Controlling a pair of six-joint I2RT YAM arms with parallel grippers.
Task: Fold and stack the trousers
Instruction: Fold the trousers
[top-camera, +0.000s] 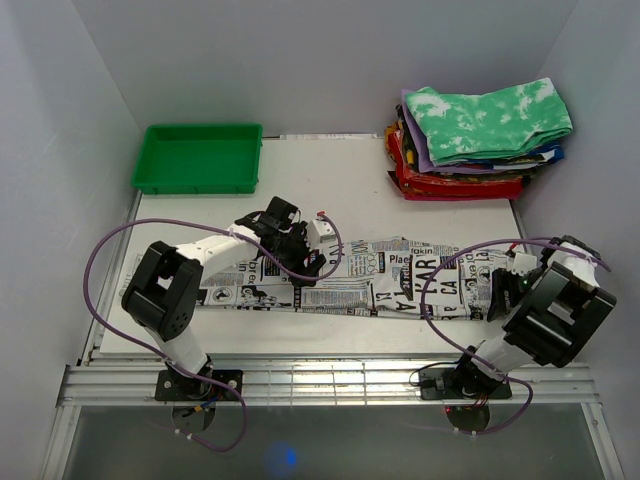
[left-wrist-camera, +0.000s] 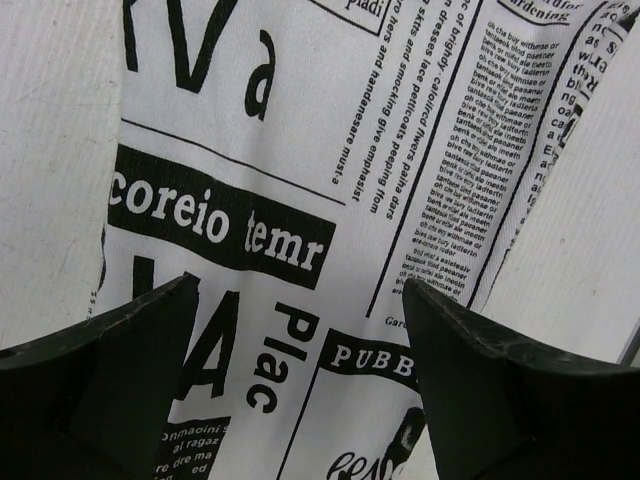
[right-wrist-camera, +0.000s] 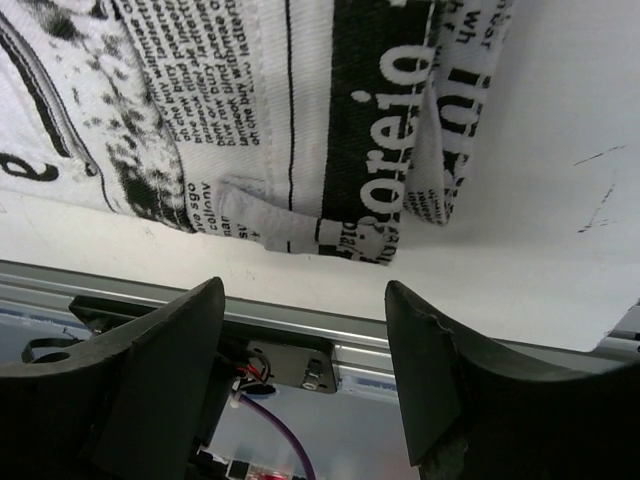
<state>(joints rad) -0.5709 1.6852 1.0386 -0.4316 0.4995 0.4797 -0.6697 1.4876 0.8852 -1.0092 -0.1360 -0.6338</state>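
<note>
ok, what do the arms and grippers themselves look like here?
Both alike: the left arm and right arm have chunky black joint housings and white links. A purple cable loops loosely along each. The left gripper and right gripper each have two matte black, wedge-shaped fingers. No markings visible.

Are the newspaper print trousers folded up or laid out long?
Laid out long: the trousers run as one flat strip across the table, not folded short; lengthwise folding cannot be told.

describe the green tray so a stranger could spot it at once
Start at the white table and go to its far left corner. The green tray sits there, a shallow rigid box, unlike the soft stack of folded clothes at the far right.
</note>
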